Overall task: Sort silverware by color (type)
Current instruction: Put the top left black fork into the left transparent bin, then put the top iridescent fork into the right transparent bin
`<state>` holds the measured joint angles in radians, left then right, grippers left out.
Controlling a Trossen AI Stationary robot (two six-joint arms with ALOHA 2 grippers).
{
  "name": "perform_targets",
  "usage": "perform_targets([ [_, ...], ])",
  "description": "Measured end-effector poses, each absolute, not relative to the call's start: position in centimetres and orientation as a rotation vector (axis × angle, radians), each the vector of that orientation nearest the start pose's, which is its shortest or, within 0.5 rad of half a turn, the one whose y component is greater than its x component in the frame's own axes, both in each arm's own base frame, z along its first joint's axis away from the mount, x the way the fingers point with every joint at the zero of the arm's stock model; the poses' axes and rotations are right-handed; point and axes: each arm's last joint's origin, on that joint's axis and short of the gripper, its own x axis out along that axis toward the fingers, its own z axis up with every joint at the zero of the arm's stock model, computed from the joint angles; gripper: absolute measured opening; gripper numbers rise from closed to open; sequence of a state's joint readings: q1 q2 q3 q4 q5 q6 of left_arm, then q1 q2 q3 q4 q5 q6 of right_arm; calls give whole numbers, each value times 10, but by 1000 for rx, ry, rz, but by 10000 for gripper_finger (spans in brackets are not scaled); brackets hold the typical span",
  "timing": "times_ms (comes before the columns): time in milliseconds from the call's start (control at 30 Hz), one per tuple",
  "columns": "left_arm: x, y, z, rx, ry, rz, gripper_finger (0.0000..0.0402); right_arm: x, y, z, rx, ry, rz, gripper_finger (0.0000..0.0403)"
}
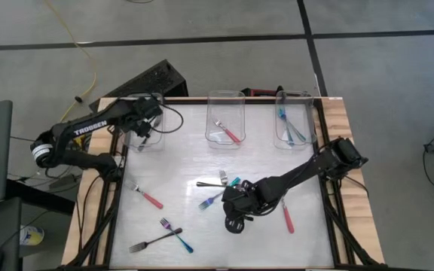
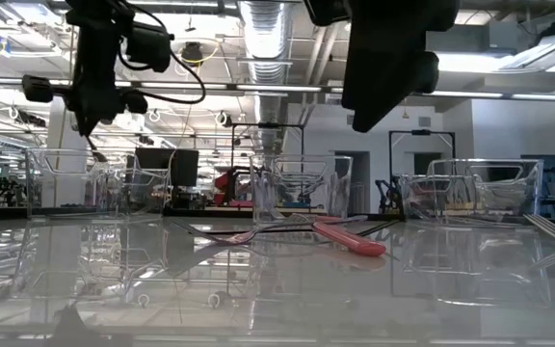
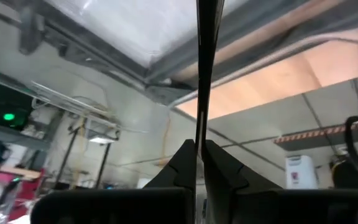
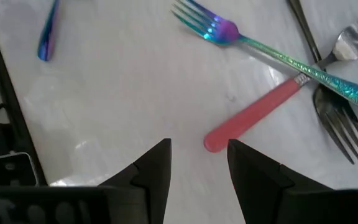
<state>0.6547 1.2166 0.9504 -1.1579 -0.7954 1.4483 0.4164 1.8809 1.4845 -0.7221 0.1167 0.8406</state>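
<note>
My open, empty right claw (image 4: 197,165) hovers mid-frame over the pink-handled metal-tined fork (image 4: 272,109); crossed teal iridescent fork (image 4: 278,56) could snag. Left claw (image 3: 199,163), upper left, pinches a thin dark metal utensil (image 3: 205,68).

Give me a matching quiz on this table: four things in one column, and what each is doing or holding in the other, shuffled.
1. left gripper
2. right gripper
3. middle bin
4. right bin

A. contains teal forks
B. open, just above a red handle
C. contains a red fork
D. shut on a dark fork, at the left bin

Pairs: 1-D, 2-B, 3-C, 4-A
</note>
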Motion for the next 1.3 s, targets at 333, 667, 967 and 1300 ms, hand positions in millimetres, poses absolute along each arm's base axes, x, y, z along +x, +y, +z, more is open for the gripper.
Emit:
perform_targets([
  [333, 163, 138, 235, 1097, 2199, -239, 0, 358, 158, 231, 458, 1098, -192, 179],
  [667, 164, 145, 226, 971, 2176, -181, 43, 347, 176, 230, 493, 1114, -223, 179],
  [967, 173, 147, 237, 1055, 2217, 92, 151, 346, 178, 230, 507, 1111, -230, 179],
  [1300, 184, 119, 307, 481, 1607, 477, 162, 352, 176, 232, 491, 1073, -189, 179],
])
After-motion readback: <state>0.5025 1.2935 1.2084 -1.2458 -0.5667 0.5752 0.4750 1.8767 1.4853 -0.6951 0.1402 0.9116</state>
